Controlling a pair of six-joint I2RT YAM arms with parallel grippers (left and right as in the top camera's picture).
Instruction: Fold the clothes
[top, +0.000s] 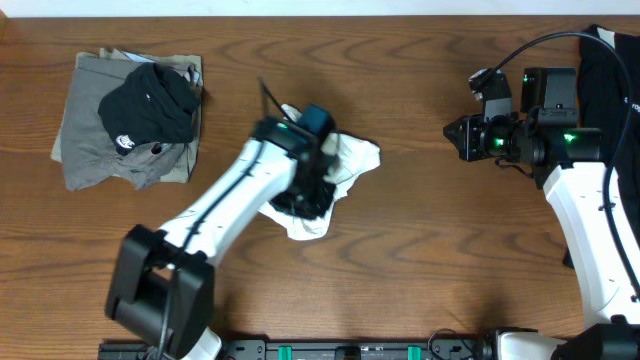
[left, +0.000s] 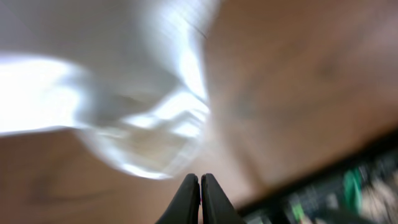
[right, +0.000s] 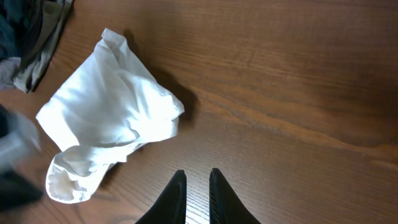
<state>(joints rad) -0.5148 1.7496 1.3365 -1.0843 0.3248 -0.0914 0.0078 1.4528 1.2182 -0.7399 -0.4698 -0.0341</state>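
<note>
Wood-grain table (top: 430, 260) fills every view. At its middle the left gripper (left: 199, 190) has its 2 fingers pressed together, and the blurred wrist view shows no cloth between the tips. The white T-shirt (top: 355, 158) lies just beyond them, crumpled in a loose heap under the left arm. Well off to the right, the right gripper (right: 197, 186) hovers above bare wood with its fingers slightly parted, holding nothing. Near the far left corner a grey-olive garment (top: 85, 135) lies flat with a black garment (top: 150, 100) bunched on top.

The step in hand looks like spreading the shirt before any fold. To do that well, I judge each gripper should take 1 layer at an outer edge, such as the hem or a shoulder, not the bunched middle. The 2 should then draw apart low over the table, so the cloth flattens without dragging toward the stacked pair.
</note>
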